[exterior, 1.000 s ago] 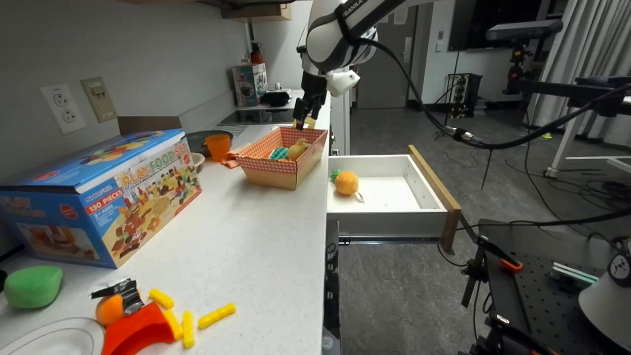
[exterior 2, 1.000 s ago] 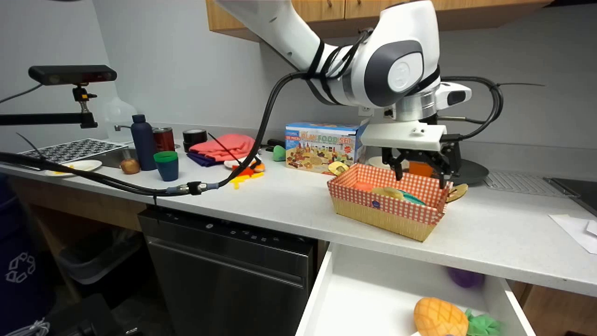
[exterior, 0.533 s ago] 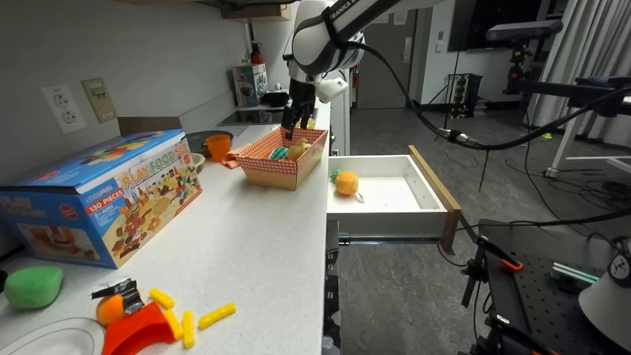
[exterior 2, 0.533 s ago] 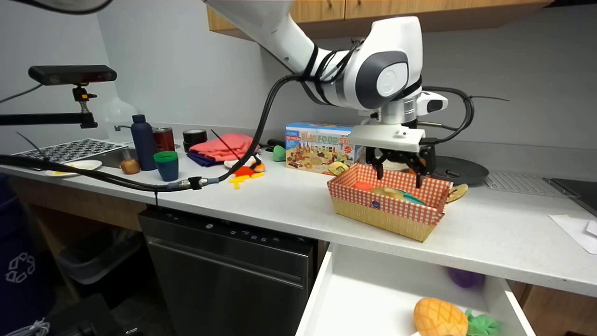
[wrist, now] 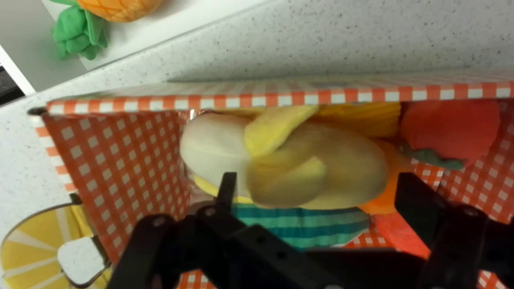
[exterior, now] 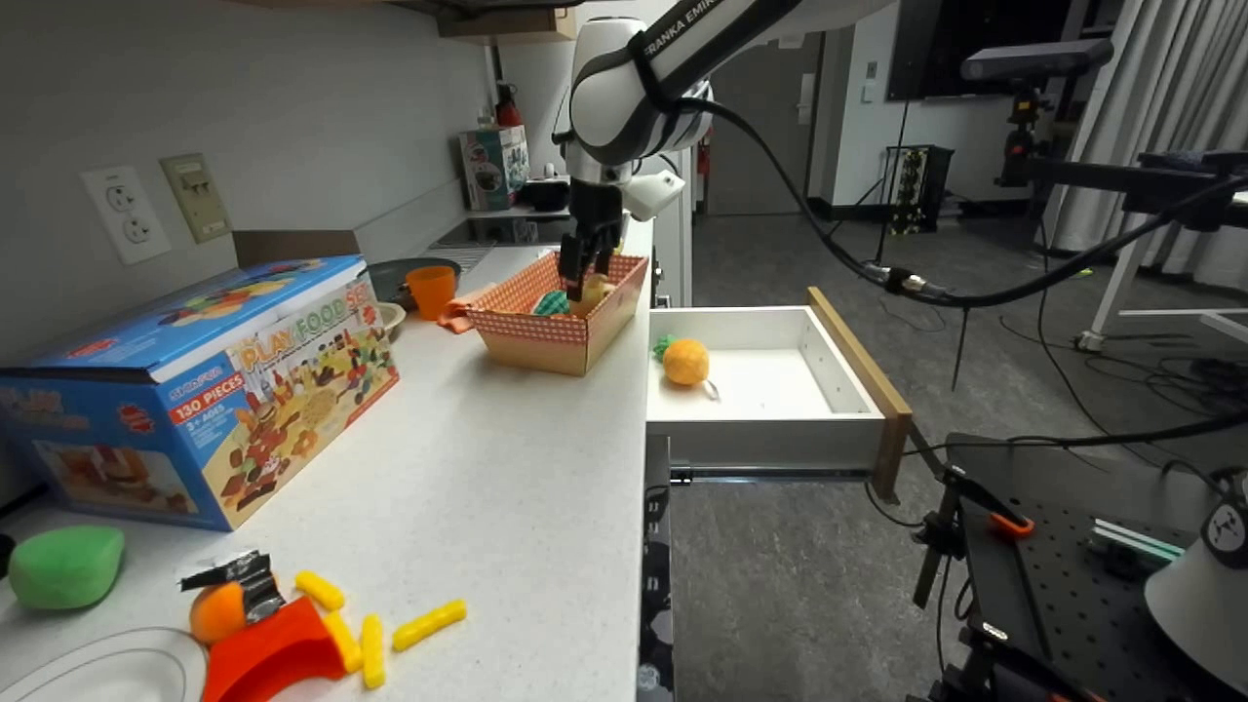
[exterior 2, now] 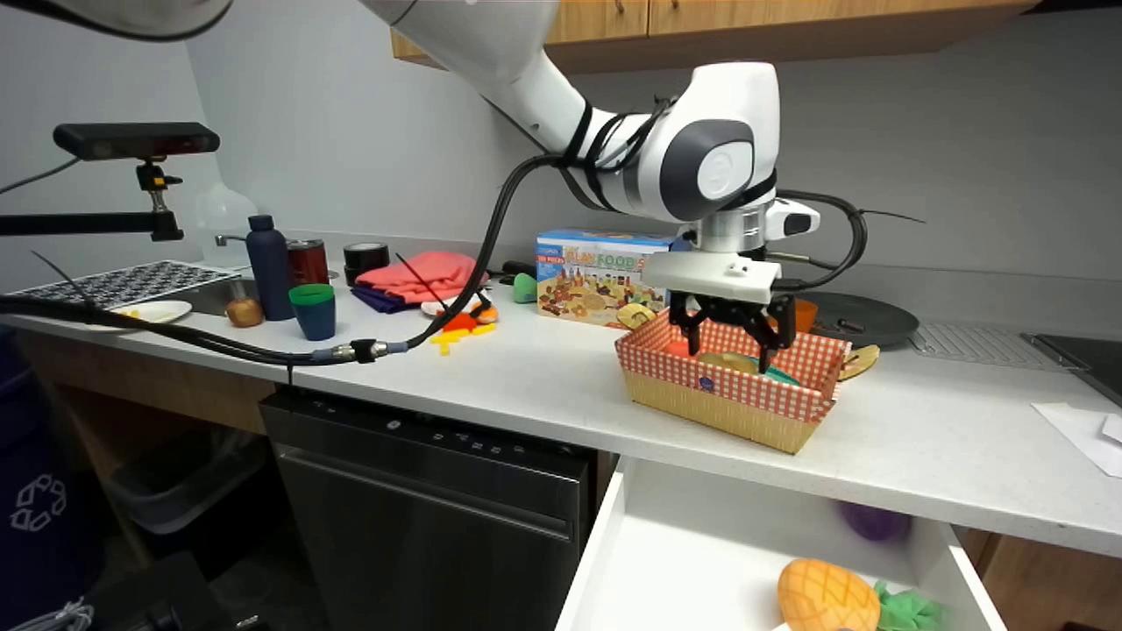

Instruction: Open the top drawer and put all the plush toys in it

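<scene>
The top drawer [exterior: 846,356] is pulled open below the counter, white inside. In it lie an orange pineapple plush [exterior 2: 828,598] with green leaves and a purple thing [exterior 2: 875,521] partly under the counter edge. A basket with red-and-white checked lining [exterior 2: 719,412] stands on the counter above. In the wrist view it holds a yellow banana-like plush [wrist: 345,164], a green striped plush [wrist: 297,226], an orange piece partly hidden under the banana, and a red round plush [wrist: 451,128]. My gripper [wrist: 316,176] is open, pointing down inside the basket, fingers spread above the banana-like plush.
The basket's checked walls surround the fingers. A play food box [exterior: 273,390], an orange cup [exterior: 431,291] and a dark pan [exterior 2: 863,320] stand on the counter. A lemon-slice handle sticks out at the basket's end. Yellow sticks [exterior: 429,624] and a green lump [exterior: 66,567] lie farther along.
The arm has moved down and, in both exterior views, to the left; the gripper has gone from above the basket's end to inside it. The toys and drawer have not moved.
</scene>
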`<state>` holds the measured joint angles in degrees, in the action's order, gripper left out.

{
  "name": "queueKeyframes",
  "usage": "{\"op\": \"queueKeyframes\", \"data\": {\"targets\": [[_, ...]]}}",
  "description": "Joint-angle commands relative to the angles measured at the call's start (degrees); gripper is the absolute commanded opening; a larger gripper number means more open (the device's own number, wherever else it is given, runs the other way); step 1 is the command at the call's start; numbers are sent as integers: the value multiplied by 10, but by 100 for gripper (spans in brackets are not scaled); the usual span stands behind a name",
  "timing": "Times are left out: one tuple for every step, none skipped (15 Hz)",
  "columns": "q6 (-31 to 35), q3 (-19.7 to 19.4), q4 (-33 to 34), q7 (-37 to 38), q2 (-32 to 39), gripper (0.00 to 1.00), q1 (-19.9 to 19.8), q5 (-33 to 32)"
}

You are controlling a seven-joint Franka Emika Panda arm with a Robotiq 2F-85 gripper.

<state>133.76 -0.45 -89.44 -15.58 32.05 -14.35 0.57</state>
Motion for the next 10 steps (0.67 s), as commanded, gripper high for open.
{"op": "queueKeyframes", "data": {"targets": [[-15, -12, 38, 0, 33, 100, 15, -9], [-17, -12, 42, 0, 39, 100, 16, -11], [-19, -14, 48, 2, 46, 100, 17, -14], [-22, -15, 53, 3, 53, 100, 18, -15], [-23, -18, 59, 8, 59, 100, 19, -18], [-21, -19, 64, 8, 64, 75, 18, -19], [-21, -19, 68, 7, 67, 74, 17, -18], [-20, -20, 72, 7, 70, 65, 15, -17], [-21, -20, 77, 9, 72, 58, 14, -14], [-19, -21, 78, 9, 71, 49, 13, -13]]}}
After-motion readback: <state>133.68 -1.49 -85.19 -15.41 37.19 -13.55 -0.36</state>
